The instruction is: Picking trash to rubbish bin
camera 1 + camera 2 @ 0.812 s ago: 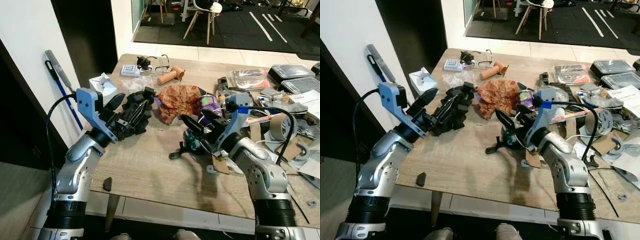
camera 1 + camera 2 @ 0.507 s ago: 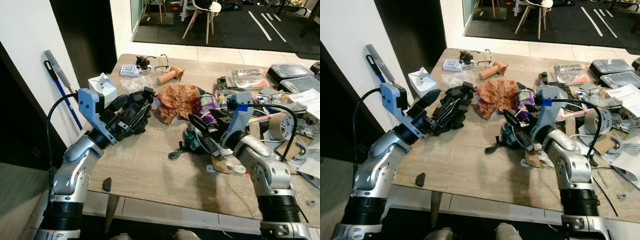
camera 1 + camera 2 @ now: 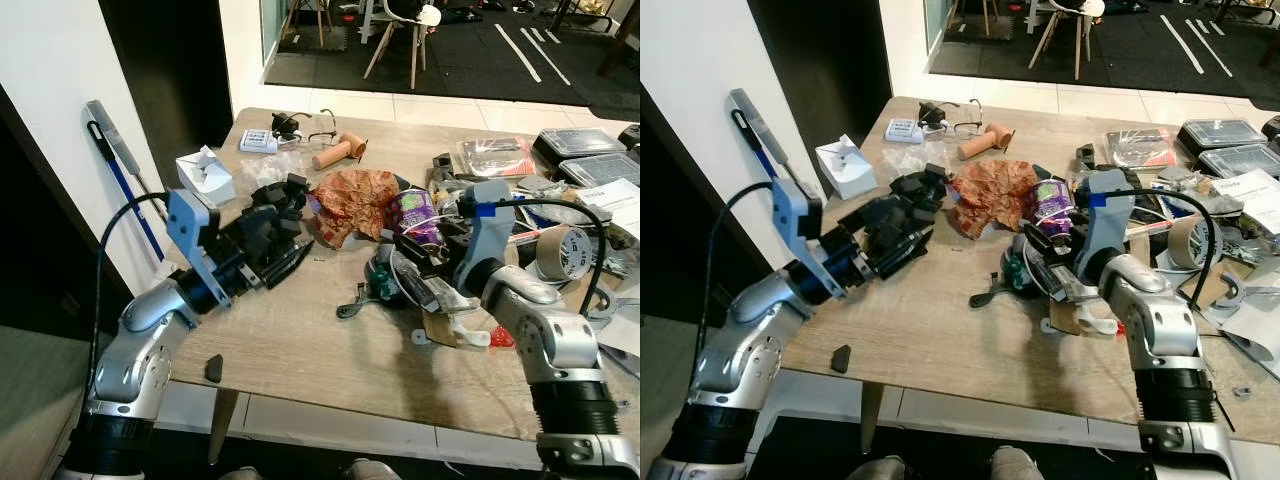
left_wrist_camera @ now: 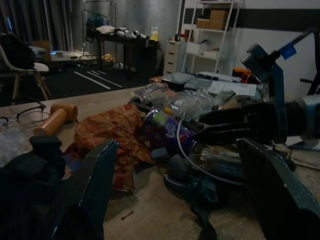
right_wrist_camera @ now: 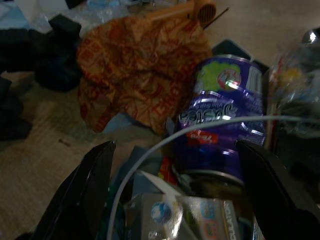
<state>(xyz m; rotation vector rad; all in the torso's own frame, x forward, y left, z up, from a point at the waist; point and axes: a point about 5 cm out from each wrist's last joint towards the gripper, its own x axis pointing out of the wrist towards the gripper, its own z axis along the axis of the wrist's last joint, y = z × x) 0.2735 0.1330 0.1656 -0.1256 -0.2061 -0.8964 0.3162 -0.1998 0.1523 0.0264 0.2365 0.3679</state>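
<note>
A crumpled brown paper wrapper [image 3: 355, 200] lies mid-table, with a dented purple can [image 3: 415, 212] just right of it. A black crumpled lump [image 3: 275, 205] sits to the wrapper's left. My left gripper [image 3: 268, 252] is open, well above the table beside the black lump; in the left wrist view its fingers [image 4: 95, 190] frame the wrapper [image 4: 110, 135] and the can [image 4: 162, 131]. My right gripper [image 3: 408, 258] is open just in front of the can. In the right wrist view the can [image 5: 220, 115] and a white cable lie between its fingers [image 5: 272, 185].
A tissue box [image 3: 205, 175], glasses [image 3: 320, 125] and a wooden handle [image 3: 338, 150] lie at the back left. A green-black gadget [image 3: 380, 285] sits under my right gripper. Tape roll [image 3: 560, 250], containers [image 3: 585, 145] and papers crowd the right. A broom [image 3: 120, 150] leans on the left wall.
My left gripper has come alongside the black lump. My right gripper has moved to the right, closer to the purple can. Objects on the table have stayed put.
</note>
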